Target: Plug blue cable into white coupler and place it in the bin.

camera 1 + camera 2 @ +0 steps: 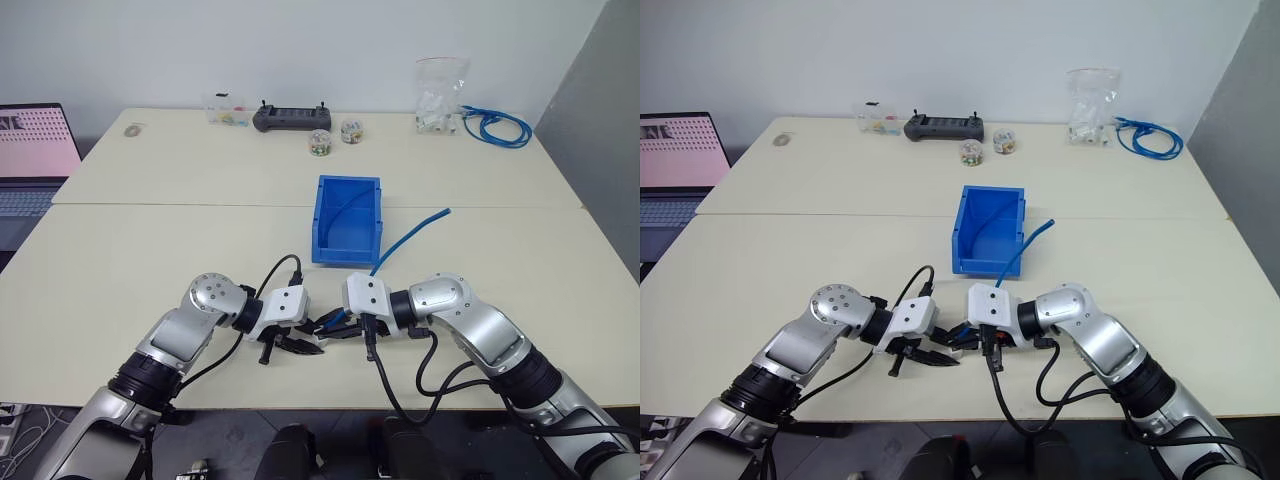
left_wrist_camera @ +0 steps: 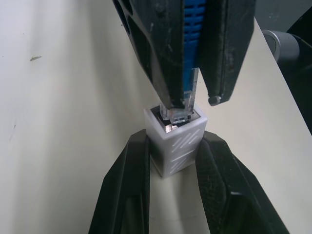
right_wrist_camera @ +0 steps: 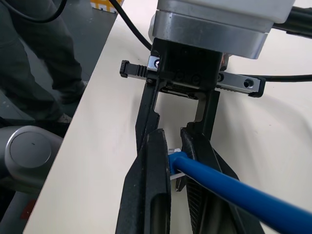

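My left gripper (image 1: 296,346) is shut on the white coupler (image 2: 176,141), a small boxy block held upright between its two black fingers (image 2: 127,185). Facing it near the table's front edge, my right gripper (image 1: 337,328) is shut on the blue cable (image 3: 229,190) just behind its clear plug (image 2: 179,109). The plug's tip sits in the coupler's dark opening. From the right gripper the cable rises away over the table (image 1: 410,238), its free end in the air beside the bin. The blue bin (image 1: 318,215) stands open-topped at mid table, just beyond both grippers.
Along the far edge are a black controller (image 1: 292,118), two small jars (image 1: 319,142), a clear box (image 1: 226,110), a plastic bag (image 1: 440,95) and a coiled blue cable bundle (image 1: 497,127). A laptop (image 1: 35,150) sits at far left. A person's legs (image 3: 44,58) stand by the table.
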Available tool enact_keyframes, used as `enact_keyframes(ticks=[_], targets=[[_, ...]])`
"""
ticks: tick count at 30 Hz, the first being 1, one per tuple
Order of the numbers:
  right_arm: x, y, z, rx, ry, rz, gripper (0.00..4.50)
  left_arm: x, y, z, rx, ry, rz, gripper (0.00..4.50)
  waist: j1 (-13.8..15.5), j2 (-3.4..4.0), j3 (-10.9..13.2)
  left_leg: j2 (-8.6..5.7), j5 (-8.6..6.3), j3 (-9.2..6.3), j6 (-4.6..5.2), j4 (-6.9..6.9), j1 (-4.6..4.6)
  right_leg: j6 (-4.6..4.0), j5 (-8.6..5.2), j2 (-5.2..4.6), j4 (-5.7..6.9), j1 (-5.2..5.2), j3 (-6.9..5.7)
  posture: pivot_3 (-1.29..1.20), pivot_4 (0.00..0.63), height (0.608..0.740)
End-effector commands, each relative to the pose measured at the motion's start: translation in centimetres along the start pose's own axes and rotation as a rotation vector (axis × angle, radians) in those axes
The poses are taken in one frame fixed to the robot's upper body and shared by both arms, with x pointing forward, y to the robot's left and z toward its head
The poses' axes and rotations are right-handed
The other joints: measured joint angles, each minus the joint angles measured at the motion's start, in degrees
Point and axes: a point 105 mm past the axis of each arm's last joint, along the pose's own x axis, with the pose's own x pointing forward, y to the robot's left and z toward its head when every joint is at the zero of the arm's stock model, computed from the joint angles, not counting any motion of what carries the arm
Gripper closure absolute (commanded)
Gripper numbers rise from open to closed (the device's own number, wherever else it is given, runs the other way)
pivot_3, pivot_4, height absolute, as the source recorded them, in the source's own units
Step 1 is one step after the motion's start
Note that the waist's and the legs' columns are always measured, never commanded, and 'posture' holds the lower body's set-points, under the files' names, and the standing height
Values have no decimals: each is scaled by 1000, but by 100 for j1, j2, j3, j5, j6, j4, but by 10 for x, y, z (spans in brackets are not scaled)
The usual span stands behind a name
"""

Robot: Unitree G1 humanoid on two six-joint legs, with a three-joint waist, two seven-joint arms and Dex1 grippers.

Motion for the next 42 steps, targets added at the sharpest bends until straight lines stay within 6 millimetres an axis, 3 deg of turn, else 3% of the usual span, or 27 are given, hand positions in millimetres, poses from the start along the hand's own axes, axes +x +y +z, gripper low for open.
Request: enact_keyframes(ticks=[1,12,28,37,42], targets=[[2,3,0,2,4,30,4369,7,-8,-6,-12,28,-34,3510,0,0,0,0,0,0,0,0,0,0,0,0,0,0,0,0,150,740],[11,-5,-7,-7,55,150,4369,8,-8,-6,-1,28,-32,3510,-8,4,-20,0,0,3,0,-1,15,0,0,0,2,9,0,0,150,740],[17,6,-10,-29,97,261,4370,8,-10,-7,-12,27,-21,3514,-9,6,-24,-1,0,5,0,-1,17,-1,0,-1,2,10,1,0,150,740],[23,25,-47,58,223,363,4370,8,-7,-6,-13,22,-11,3515,-9,10,-58,-1,0,6,0,-3,19,-1,0,-1,1,11,1,0,150,740],[22,21,-51,58,231,353,4370,7,-4,-6,-23,17,7,3518,-10,19,-98,-1,0,8,1,-8,42,1,-1,0,-4,35,-1,0,150,740]])
